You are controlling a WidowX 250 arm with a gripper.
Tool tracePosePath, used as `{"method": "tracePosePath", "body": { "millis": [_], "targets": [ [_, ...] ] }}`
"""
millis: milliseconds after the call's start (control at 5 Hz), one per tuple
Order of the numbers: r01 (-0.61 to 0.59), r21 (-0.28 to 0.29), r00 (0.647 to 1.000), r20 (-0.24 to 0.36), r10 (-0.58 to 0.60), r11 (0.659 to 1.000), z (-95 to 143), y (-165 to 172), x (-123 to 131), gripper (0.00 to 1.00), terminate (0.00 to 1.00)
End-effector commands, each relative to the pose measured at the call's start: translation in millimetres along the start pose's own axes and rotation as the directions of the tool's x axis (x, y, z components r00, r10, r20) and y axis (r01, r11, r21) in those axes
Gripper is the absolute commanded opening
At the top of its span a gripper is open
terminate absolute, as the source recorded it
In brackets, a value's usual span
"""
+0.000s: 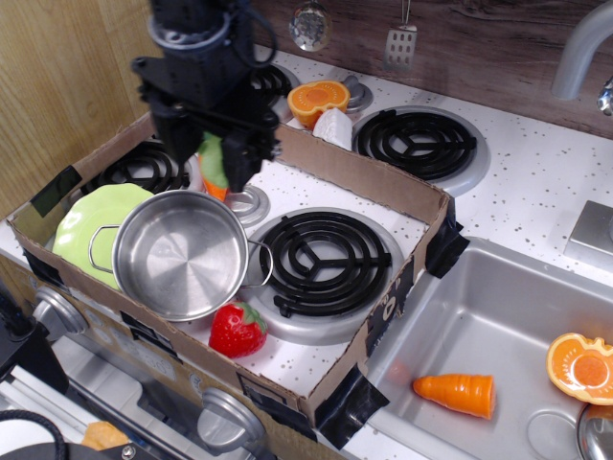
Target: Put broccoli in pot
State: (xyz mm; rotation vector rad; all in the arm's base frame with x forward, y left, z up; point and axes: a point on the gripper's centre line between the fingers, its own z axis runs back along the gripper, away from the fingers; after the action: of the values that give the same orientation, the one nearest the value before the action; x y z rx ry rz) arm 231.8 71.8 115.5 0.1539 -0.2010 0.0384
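The broccoli (pixel 212 156) is pinched between the 2 fingers of the gripper (pixel 212 165), lifted off the stove, just beyond the far rim of the pot (pixel 180 253). The pot stands in the near-left part of a cardboard box (pixel 364 182), partly over a green plate (pixel 84 228). A strawberry (pixel 237 329) lies just in front of the pot, and a black burner (pixel 328 261) sits to its right. Behind the gripper an orange half (pixel 318 99) rests on the stove. In the sink (pixel 498 326) at right lie a carrot (pixel 456 392) and another orange piece (pixel 579 366).
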Motion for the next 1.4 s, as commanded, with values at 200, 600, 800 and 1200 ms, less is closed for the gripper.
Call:
{"method": "tracePosePath", "body": {
  "millis": [200, 600, 800, 1200],
  "targets": [
    [-0.090, -0.061, 0.996, -0.019, 0.089, 0.994, -43.4, 20.9, -14.2, 0.00, 0.00],
    [-0.088, -0.082, 0.996, 0.003, 0.089, 0.993, -45.1, 21.5, -4.7, 1.00, 0.00],
    [-0.051, -0.066, 0.998, 0.022, 0.053, 0.996, -34.4, 21.2, 3.0, 1.00, 0.00],
    [-0.051, -0.066, 0.998, 0.022, 0.053, 0.996, -34.4, 21.2, 3.0, 1.00, 0.00]
  ]
}}
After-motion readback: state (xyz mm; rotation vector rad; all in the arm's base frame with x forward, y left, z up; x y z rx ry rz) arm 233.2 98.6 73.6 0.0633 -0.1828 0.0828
